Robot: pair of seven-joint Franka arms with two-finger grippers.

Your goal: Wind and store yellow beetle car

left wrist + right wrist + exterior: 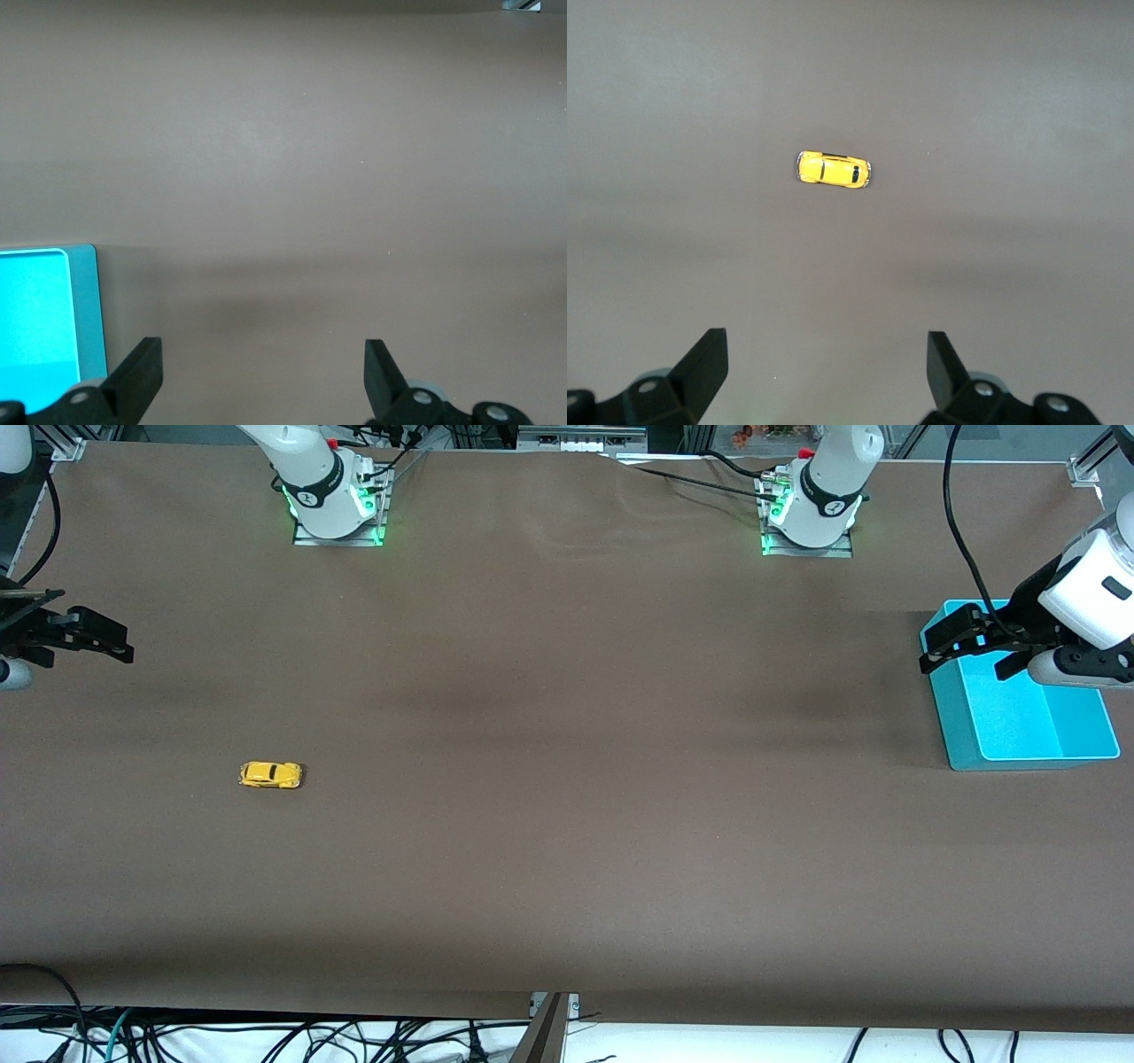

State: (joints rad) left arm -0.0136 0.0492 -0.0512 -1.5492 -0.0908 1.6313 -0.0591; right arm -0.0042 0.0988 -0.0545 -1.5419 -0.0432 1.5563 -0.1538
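Well, the yellow beetle car (270, 774), lower left of the frame, looks light and slick; pinch its flanks. Right pincer (113, 643) and left pincer (941, 645) hang released.

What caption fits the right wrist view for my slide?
Open right gripper above the brown table, yellow beetle car ahead, untouched.

Even overhead light, soft shadow bands on table (567, 850); sharp focus.

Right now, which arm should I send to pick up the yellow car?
The right one. The right gripper hangs open at the yellow beetle car's end of the table, the car in its wrist view. The left gripper, also open, waits over the blue bin.
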